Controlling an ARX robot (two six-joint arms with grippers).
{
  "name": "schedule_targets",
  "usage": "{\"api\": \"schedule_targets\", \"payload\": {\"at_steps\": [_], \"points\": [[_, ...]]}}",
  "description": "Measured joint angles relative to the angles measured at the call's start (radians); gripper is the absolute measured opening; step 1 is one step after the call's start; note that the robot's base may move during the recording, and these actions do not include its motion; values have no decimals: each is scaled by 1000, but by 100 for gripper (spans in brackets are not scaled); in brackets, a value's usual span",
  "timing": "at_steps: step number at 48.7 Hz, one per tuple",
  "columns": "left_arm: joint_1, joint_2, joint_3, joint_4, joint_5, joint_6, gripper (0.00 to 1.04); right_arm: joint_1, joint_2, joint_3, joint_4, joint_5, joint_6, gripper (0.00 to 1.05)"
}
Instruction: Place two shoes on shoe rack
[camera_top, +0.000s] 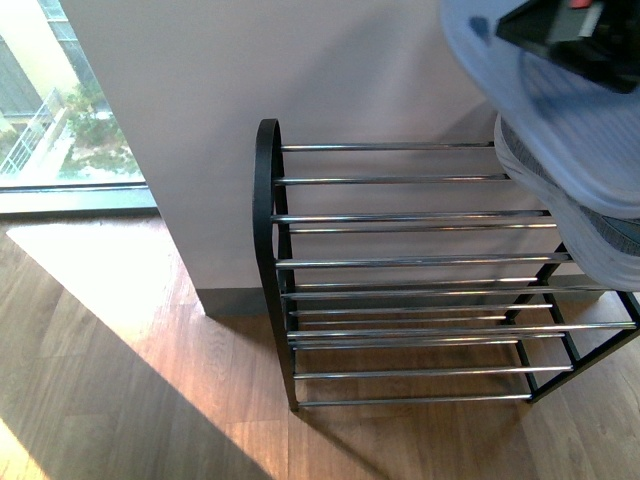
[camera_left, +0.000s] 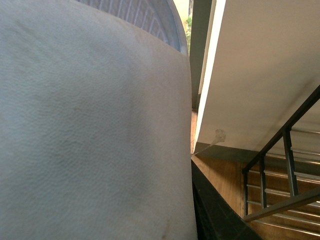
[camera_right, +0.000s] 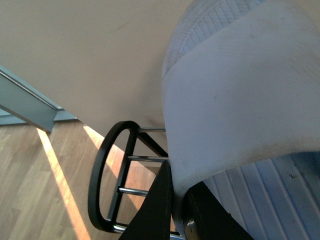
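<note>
Where sun crosses wood floor (camera_top: 120, 400), shoe rack (camera_top: 400, 260) by wall (camera_top: 250, 60), slides (camera_top: 560, 130) aloft

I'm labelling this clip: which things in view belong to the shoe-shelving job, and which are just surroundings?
Job in hand:
pale blue slides, held aloft
shoe rack, no shoes seen on its bars
right end effector, clamped on a slide's strap

Just there:
window
wall
wood floor

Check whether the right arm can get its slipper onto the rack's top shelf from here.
Probably yes. The right gripper holds the slipper close by the rack, and what shows of the top bars looks bare, with nothing in between.
</note>
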Motion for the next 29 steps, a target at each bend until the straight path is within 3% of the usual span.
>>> {"api": "schedule_targets", "payload": {"at_steps": [12,29], "points": [[0,0,0,0,0,0,2,77,293,259,-113,155,183,2],[0,0,0,0,0,0,2,60,548,487,-239,197,219,2]]}}
